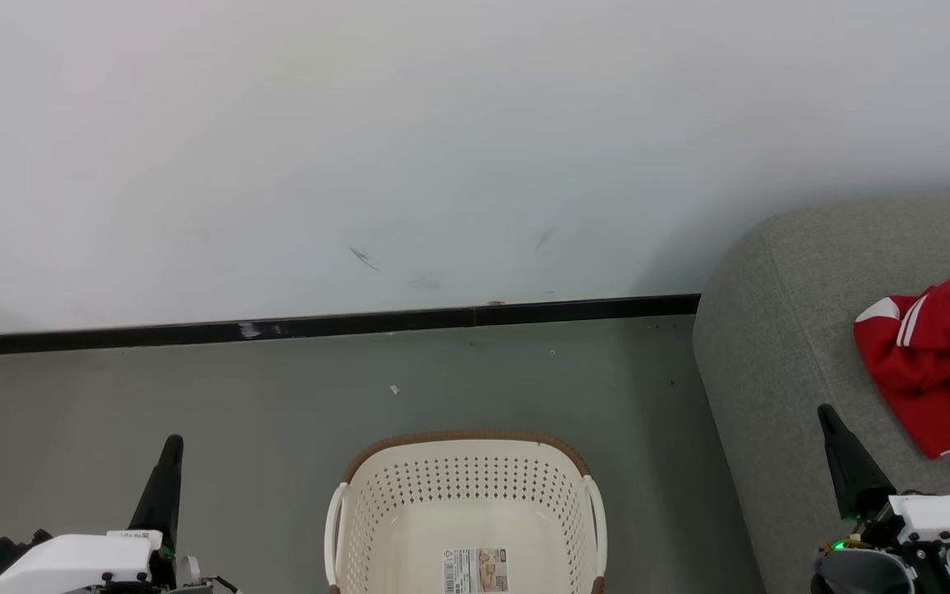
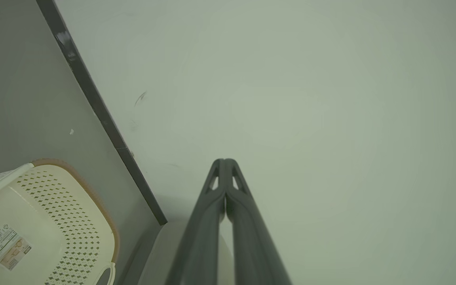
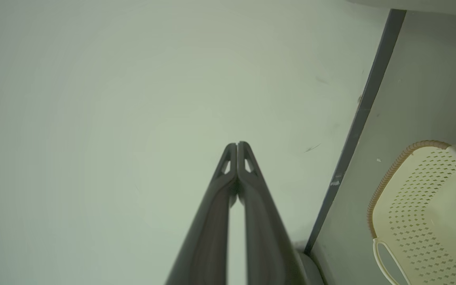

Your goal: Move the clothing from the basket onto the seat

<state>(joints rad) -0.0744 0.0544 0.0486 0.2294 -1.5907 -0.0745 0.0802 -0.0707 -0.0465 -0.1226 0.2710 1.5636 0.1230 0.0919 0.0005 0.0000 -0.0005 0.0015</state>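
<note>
The cream-white basket (image 1: 465, 503) stands on the floor at the bottom middle of the head view, its inside bare except for a label; it also appears as the basket (image 2: 50, 221) and the basket (image 3: 426, 213) in the wrist views. Red clothing (image 1: 937, 355) with white stripes lies bunched on the grey seat (image 1: 780, 330) at the right. My left gripper (image 1: 171, 445) is shut at the lower left, left of the basket, holding nothing. My right gripper (image 1: 828, 414) is shut at the lower right, over the seat's front edge, just left of the clothing. Both wrist views show fingertips pressed together, gripper (image 2: 225, 162) and gripper (image 3: 237, 145).
A white wall (image 1: 442, 148) with a black skirting strip (image 1: 318, 326) runs behind the basket. Grey floor (image 1: 236, 396) lies between the basket and the wall, and a narrow strip of floor separates the basket from the seat's side.
</note>
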